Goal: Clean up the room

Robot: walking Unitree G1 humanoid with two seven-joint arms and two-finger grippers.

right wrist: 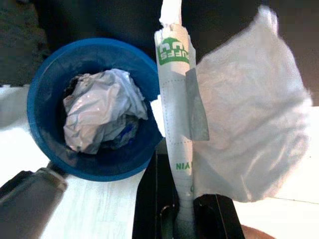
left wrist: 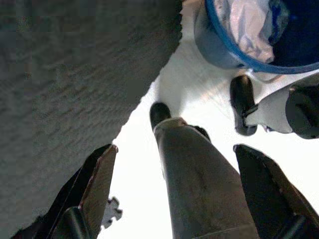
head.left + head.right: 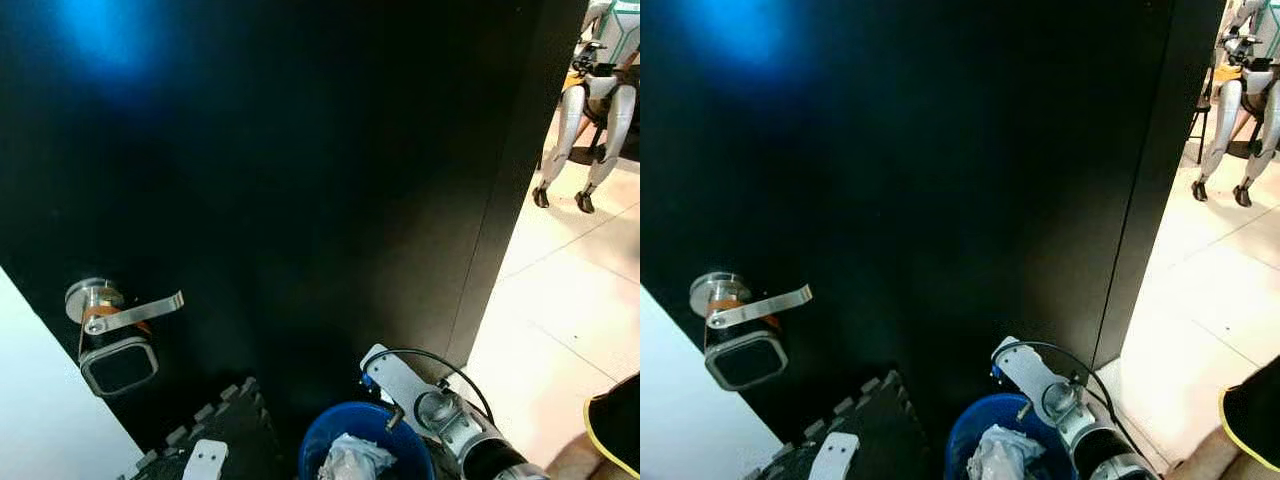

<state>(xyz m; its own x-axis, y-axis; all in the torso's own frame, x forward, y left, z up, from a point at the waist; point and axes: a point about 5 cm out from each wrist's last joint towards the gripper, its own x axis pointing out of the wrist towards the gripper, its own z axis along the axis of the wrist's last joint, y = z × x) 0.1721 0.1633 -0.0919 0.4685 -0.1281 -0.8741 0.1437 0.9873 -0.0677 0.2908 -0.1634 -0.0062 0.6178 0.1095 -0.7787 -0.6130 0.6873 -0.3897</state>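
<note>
Your right gripper (image 1: 182,219) is closed on a white wrapper (image 1: 174,114) with green print and a clear plastic sheet (image 1: 249,124) attached; both fingers pinch its lower end. The blue bin (image 1: 40,99) sits just beside and below the wrapper, with crumpled plastic (image 1: 99,117) inside. Your left gripper (image 2: 174,179) stands wide open and empty, fingers (image 2: 97,184) spread above the pale floor (image 2: 194,99), beside the dark foam mat (image 2: 65,84). A black door (image 3: 300,180) with a lever handle (image 3: 130,312) stands ahead.
</note>
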